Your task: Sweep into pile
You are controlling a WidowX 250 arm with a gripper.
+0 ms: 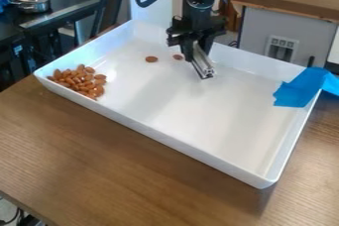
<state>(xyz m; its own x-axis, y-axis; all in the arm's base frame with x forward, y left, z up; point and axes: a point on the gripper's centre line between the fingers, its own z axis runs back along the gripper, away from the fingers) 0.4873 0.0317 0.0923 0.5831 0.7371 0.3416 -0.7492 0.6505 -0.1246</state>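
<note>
The black gripper (pixel 197 45) hangs over the back part of the white tray, shut on a silvery bar-like tool (pixel 202 62). The tool slants down toward the tray floor, its lower end near the middle of the back half. A heap of brown almonds (pixel 81 79) lies in the tray's left corner, against the walls. Two loose pieces lie apart from it: one almond (pixel 151 59) to the left of the tool, and another almond (pixel 178 57) closer to the gripper, just left of it.
The white tray (pixel 165 141) has raised walls and rests on a brown wooden table (pixel 112 170). Blue tape (pixel 299 89) covers part of its right wall and hangs inside. At the upper left, a metal bowl (pixel 31 0) stands on a dark counter.
</note>
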